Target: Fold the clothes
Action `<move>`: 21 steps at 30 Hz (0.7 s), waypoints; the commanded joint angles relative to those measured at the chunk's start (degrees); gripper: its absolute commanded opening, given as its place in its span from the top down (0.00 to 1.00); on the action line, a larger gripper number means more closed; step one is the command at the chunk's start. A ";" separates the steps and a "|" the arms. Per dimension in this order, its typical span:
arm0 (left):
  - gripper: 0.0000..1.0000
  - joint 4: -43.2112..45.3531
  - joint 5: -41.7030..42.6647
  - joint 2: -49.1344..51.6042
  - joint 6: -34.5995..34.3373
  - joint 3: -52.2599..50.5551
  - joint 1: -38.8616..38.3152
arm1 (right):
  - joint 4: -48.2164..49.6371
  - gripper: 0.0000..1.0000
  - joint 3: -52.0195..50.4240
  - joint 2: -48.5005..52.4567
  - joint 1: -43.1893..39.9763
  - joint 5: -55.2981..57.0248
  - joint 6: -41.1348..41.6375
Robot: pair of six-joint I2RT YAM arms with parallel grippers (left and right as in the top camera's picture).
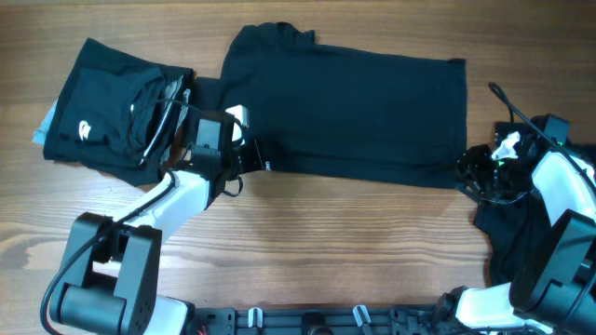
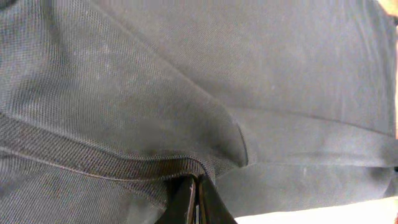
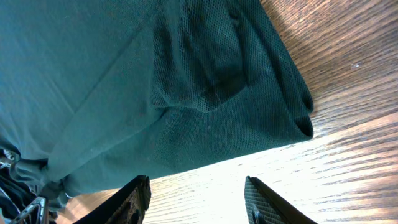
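Nearest the arms' bases, right of the black fabric shirt (image 1: 354, 102) spread flat on the wooden table (image 1: 326, 242), a crumpled black garment (image 1: 507, 233) lies unfolded, half hidden beneath the right arm. At the shirt's near-left hem the left gripper (image 2: 194, 186) is clamped on the fabric, seemingly starting a fold. At its near-right corner the right gripper (image 3: 198, 182) stands open, holding nothing. Left of the shirt, a folded black garment with a white logo (image 1: 93, 126) looks finished. Whether that stack holds several pieces is unclear, and the shirt's sleeves are hard to make out.
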 commanded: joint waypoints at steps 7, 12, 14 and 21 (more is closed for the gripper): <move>0.96 3.89 -0.13 0.70 -3.98 7.48 -0.33 | 0.42 0.47 0.79 0.74 0.31 0.33 -0.94; 0.78 6.47 -0.17 3.52 -4.35 7.48 -1.05 | 0.35 0.47 0.79 0.74 0.31 0.33 -0.92; 0.71 5.95 -0.33 3.98 -4.04 7.50 -1.07 | 0.37 0.47 0.79 0.74 0.31 0.33 -0.94; 0.66 -17.62 -7.91 -1.55 5.97 11.69 5.95 | 0.44 0.47 0.79 0.74 0.31 0.35 -0.94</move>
